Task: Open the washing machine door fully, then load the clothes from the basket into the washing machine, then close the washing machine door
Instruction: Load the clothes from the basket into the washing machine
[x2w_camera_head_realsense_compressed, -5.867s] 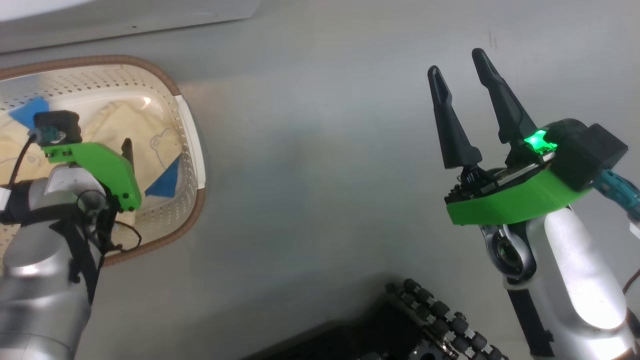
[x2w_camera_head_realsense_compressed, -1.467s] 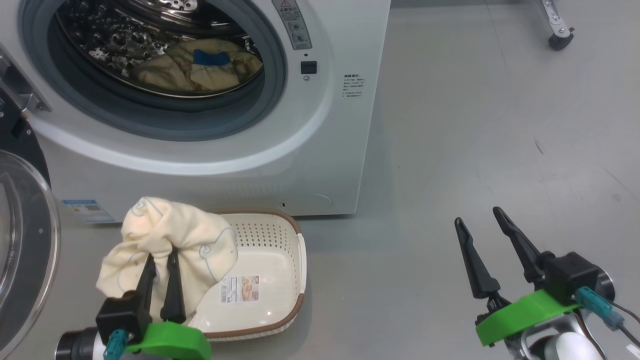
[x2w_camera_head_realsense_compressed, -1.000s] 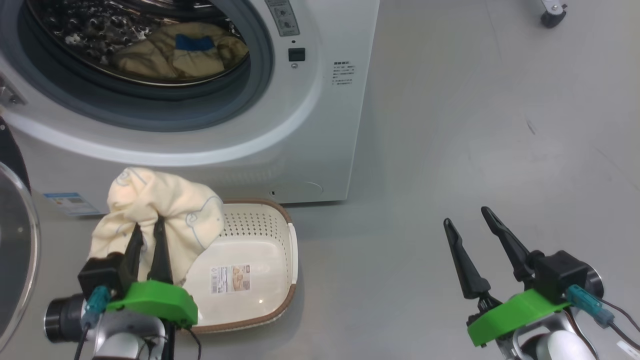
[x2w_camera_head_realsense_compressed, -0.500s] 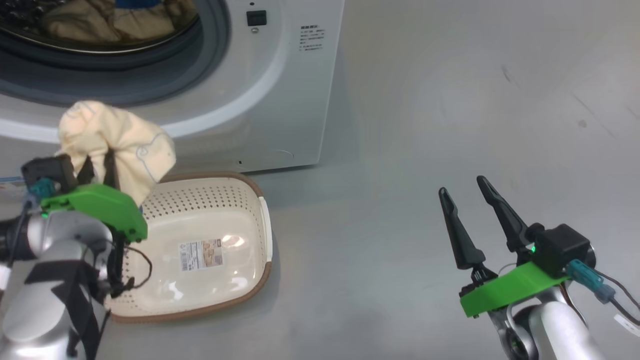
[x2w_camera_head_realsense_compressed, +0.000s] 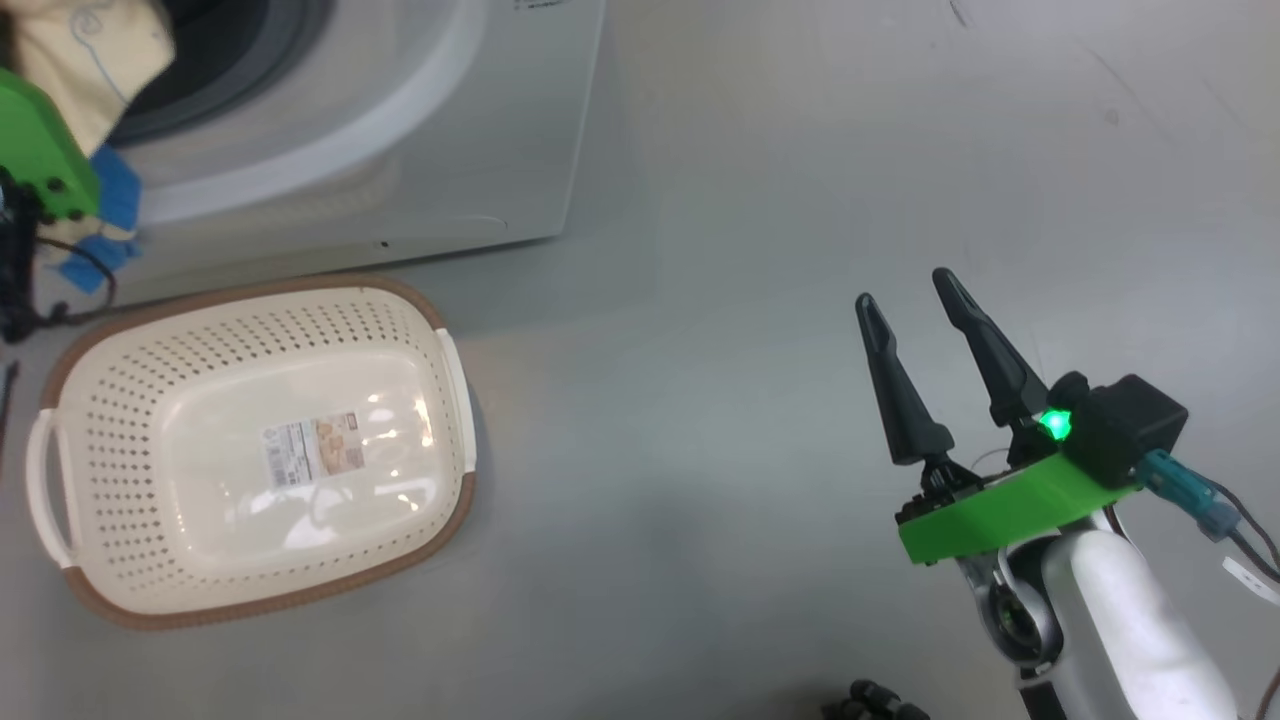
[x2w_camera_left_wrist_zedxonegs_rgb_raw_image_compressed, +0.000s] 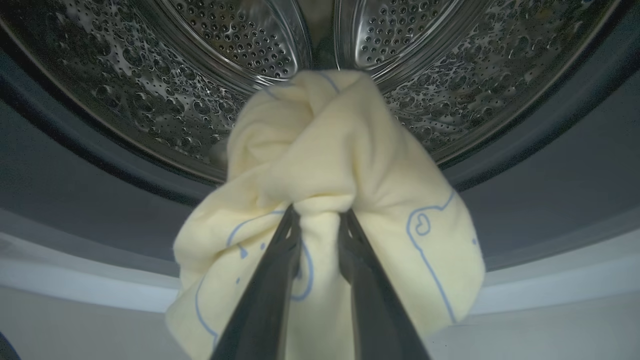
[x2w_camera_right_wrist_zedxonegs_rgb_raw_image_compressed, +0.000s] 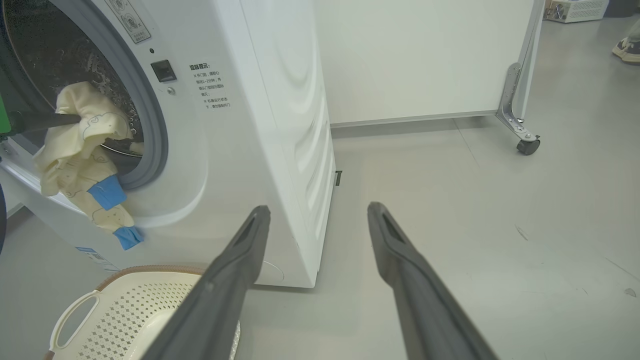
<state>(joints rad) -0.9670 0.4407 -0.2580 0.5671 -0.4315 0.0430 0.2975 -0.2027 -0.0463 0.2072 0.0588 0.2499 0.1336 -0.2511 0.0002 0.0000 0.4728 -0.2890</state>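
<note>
At the washer's mouth: the left gripper (x2w_camera_left_wrist_zedxonegs_rgb_raw_image_compressed: 320, 212) has its jaws pinched narrow on a bunched garment (x2w_camera_left_wrist_zedxonegs_rgb_raw_image_compressed: 325, 150), held up in front of the drum (x2w_camera_left_wrist_zedxonegs_rgb_raw_image_compressed: 150, 100).
Garment: its knotted top is level with the mouth. Its tail, with blue patches, hangs outside over the gasket (x2w_camera_right_wrist_zedxonegs_rgb_raw_image_compressed: 152, 130) and down the front of the washer (x2w_camera_right_wrist_zedxonegs_rgb_raw_image_compressed: 280, 125).
Basket (x2w_camera_head_realsense_compressed: 110, 440): on the floor near left, just in front of the washer, with no clothes in it and its bottom label showing.
Right gripper (x2w_camera_head_realsense_compressed: 905, 288): near right, jaws spread wide with nothing between them, well apart from basket and washer.
Done: the door looks opened, judging by the mouth being open to the arm, and the basket is emptied.
Left to do: carry this garment past the gasket, let go, draw the arm out, and shut the door.
Edges: the gasket lip lies under the garment and the tail drapes across it. I judge a shallow drop would leave cloth on the lip, where the door could trap it.
Room: the drum is deep and wide behind the garment. The floor right of the washer is open as far as a castor (x2w_camera_right_wrist_zedxonegs_rgb_raw_image_compressed: 527, 145) far right, with a shoe (x2w_camera_right_wrist_zedxonegs_rgb_raw_image_compressed: 627, 47) beyond it.
</note>
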